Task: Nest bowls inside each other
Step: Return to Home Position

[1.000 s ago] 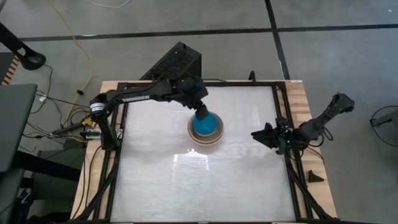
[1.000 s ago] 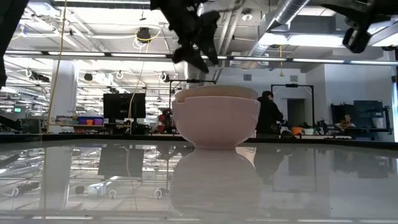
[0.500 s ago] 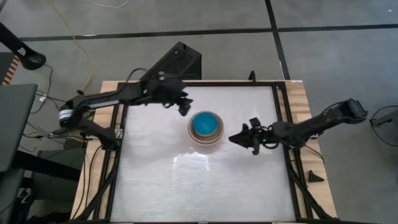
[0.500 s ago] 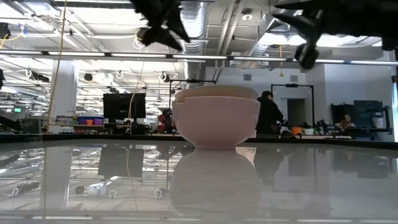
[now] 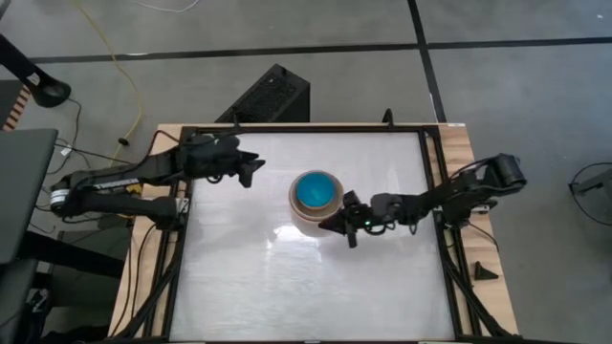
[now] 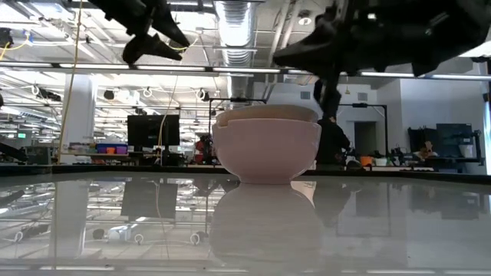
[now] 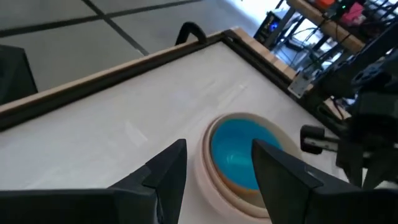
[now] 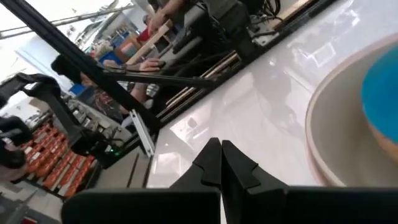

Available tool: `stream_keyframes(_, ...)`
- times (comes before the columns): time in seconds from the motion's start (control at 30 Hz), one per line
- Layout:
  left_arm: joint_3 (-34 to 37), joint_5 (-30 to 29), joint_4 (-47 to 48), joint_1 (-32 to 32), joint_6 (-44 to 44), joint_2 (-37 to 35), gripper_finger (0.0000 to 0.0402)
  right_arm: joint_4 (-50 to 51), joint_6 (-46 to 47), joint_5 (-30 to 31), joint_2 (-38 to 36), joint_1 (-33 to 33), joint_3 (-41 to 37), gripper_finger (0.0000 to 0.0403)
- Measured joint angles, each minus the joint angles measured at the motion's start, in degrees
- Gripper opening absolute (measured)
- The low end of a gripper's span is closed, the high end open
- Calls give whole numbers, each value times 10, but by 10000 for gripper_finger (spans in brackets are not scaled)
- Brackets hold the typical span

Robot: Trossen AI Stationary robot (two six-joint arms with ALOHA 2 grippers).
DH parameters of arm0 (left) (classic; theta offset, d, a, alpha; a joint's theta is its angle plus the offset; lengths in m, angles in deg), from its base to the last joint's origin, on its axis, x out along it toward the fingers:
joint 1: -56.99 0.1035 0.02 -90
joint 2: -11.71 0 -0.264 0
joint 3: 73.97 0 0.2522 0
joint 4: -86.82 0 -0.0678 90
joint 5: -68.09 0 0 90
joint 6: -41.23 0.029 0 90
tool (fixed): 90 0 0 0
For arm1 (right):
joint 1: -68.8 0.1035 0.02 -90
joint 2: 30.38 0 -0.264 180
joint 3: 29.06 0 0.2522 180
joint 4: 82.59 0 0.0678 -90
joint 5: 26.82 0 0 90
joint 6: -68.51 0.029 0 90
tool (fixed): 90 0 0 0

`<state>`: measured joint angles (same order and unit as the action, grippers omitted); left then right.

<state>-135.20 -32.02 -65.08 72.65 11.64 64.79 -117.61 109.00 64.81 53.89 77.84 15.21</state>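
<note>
The bowls stand nested in one stack (image 5: 316, 196) at the middle of the table. A bright blue bowl (image 7: 239, 149) sits innermost, a grey-beige one (image 7: 264, 190) rings it, and a pale pinkish-white one (image 6: 267, 149) is outermost, resting on its base. My left gripper (image 5: 254, 172) hovers open to the left of the stack, above the table; its fingers (image 7: 171, 165) frame the stack from a distance. My right gripper (image 5: 328, 225) is shut, its tips (image 8: 221, 152) close by the stack's near-right rim; they appear to stand beside it, touching nothing.
A black frame (image 5: 435, 182) runs round the white tabletop, and a black box (image 5: 273, 96) stands beyond the far edge. Open tabletop (image 5: 306, 287) lies on the near side of the stack. A person (image 6: 331, 138) is in the room behind.
My left gripper has drawn back from over the blue bowl toward the table's left edge. My right gripper has come in from the right edge toward the stack, sunk a little and shut. The stack has stayed where it was.
</note>
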Motion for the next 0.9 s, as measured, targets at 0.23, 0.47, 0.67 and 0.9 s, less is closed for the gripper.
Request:
stream_keyframes(0.23,1,-18,12,0,24,-32,169,-36,31,23,53,-18,2,21)
stream_keyframes(0.47,1,-15,47,0,30,-45,169,-52,48,22,51,-31,1,26)
stream_keyframes(0.67,1,-41,56,-25,55,-92,169,-34,-39,67,-59,-1,2,48)
stream_keyframes(0.9,57,-75,56,-67,55,-211,169,221,-131,214,-280,49,2,52)
